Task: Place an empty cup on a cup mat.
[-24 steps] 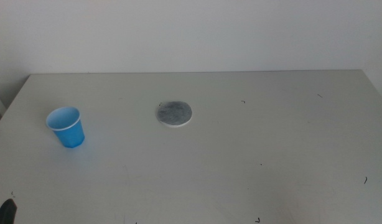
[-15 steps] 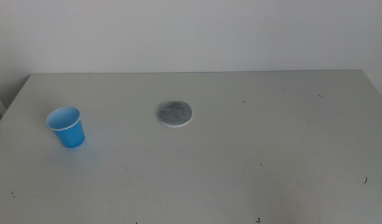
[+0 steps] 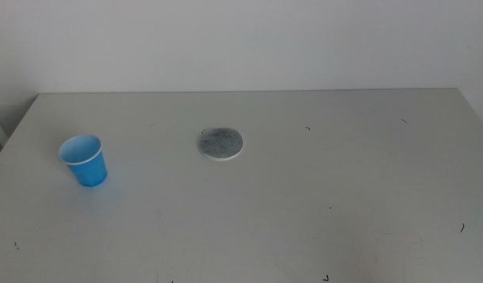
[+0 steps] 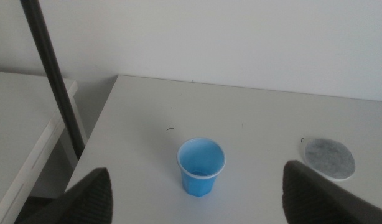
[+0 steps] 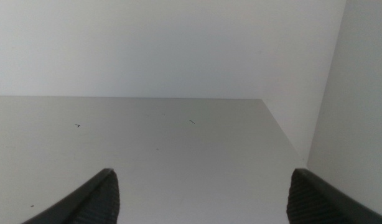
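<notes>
gone from the bench's (image 3: pixel 304 204) near corner that dark hand tip, cup (image 3: pixel 83 160) upright and well apart from cup mat (image 3: pixel 219 144), left hand (image 4: pixel 197 193) spread in front of cup, right hand (image 5: pixel 200 196) spread over bare bench

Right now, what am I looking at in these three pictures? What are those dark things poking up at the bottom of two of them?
This is a robot with two arms at a grey table. One picture looks down on the table from above; neither arm shows in it. The other two come from cameras on the robot's wrists. The dark shapes are each arm's two fingers, spread wide apart. The left gripper hangs above the table's edge and looks at a small blue cup, which stands upright and empty. Beside it, apart from it, lies a round grey cup mat. The right gripper waits over a bare part of the table. Nothing is held yet; the cup is not on the mat.
</notes>
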You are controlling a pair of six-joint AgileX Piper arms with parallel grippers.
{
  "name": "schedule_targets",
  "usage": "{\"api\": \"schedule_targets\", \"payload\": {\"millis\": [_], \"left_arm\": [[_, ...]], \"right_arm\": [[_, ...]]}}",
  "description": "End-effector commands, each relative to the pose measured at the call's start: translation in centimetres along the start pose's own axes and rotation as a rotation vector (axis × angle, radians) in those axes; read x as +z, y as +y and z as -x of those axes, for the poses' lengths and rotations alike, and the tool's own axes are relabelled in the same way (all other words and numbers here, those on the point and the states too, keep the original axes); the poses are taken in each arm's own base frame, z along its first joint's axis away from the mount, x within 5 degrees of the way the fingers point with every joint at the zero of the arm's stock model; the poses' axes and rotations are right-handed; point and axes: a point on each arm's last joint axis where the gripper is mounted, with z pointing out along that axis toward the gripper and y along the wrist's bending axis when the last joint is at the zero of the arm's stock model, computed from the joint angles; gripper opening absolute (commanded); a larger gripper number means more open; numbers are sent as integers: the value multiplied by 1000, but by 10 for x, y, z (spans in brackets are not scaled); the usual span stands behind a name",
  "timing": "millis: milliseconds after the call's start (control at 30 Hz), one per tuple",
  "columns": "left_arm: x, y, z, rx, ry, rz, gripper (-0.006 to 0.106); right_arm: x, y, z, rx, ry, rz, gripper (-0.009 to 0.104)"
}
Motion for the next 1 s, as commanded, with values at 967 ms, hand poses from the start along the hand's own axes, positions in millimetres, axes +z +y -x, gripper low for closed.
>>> {"api": "schedule_targets", "payload": {"millis": [967], "left_arm": [[194, -11, 81, 3, 515, 72, 105]], "right_arm": [[-3, 0, 12, -17, -109, 2, 94]]}}
